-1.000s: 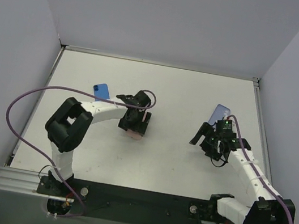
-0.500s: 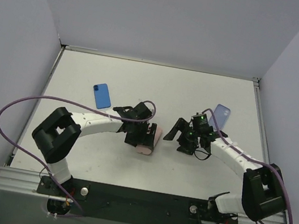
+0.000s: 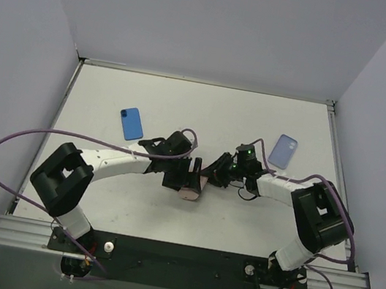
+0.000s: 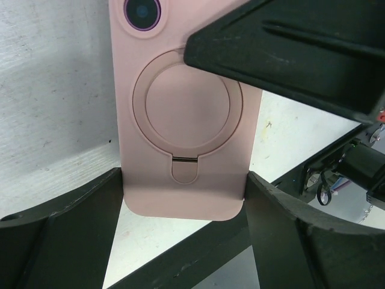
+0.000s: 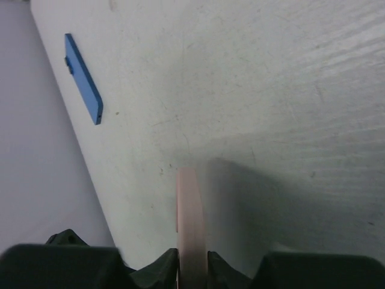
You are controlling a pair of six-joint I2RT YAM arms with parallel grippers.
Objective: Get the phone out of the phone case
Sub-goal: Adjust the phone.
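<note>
Pink phone case (image 4: 183,108) shows round back ring.

Looking down from above, the pink phone case (image 3: 192,192) near the middle of the desk is mostly buried under the left gripper (image 3: 186,176) and the right gripper (image 3: 215,172). Only its near corner peeks out.

From the left wrist, its top runs off the upper edge, which slices through the camera lens (image 4: 142,12), and a black finger (image 4: 289,48) of the right gripper covers its upper right corner.

From the right wrist it shows edge-on. Its base is lost between blurred fingers (image 5: 72,265) at the bottom edge, so I can't tell whether they pinch it.

The lilac slab (image 3: 283,151) toward the desk's right edge is too small to call phone or case.
</note>
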